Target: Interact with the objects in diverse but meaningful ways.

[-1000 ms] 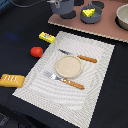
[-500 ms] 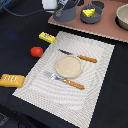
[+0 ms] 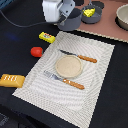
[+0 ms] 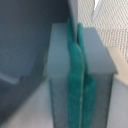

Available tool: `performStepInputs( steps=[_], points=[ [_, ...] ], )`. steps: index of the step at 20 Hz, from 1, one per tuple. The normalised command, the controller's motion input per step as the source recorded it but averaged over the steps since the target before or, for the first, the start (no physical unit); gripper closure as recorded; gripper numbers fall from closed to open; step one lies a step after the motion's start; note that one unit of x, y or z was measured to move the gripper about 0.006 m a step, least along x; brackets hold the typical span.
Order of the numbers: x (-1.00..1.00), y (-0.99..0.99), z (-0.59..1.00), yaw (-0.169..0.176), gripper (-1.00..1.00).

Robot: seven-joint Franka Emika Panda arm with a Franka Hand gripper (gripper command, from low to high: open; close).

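My gripper (image 3: pixel 64 19) is at the back of the scene, right against the rim of the blue-grey two-handled pot (image 3: pixel 74 22) on the side toward the exterior view's left. In the wrist view its teal pads (image 4: pixel 75 75) are pressed together; I cannot tell if anything thin is between them. The yellow cheese wedge (image 3: pixel 89 12) lies just beyond the pot. The yellow red-marked packet (image 3: pixel 47 37), red tomato (image 3: pixel 36 51) and orange-brown bread loaf (image 3: pixel 12 80) lie on the dark table at the exterior view's left of the mat.
A striped placemat (image 3: pixel 95 85) holds a tan plate (image 3: pixel 68 66), a knife (image 3: pixel 80 56) and a fork (image 3: pixel 64 80) with orange handles. A grey bowl (image 3: pixel 122 17) stands on a pinkish board (image 3: pixel 102 25) at the back right.
The gripper has moved toward the mat together with the pot. The pot now appears a little nearer to the mat. The other items have not moved.
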Motion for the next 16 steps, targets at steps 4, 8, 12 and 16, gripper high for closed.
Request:
performStepInputs(
  steps=[4,8,12,16],
  points=[
    [0.65,0.00,-0.09,-0.017,1.00],
    [0.52,0.00,-0.17,-0.010,1.00],
    [0.43,0.00,-0.20,-0.008,1.00],
    [0.30,-0.01,-0.25,-0.002,-1.00]
  ],
)
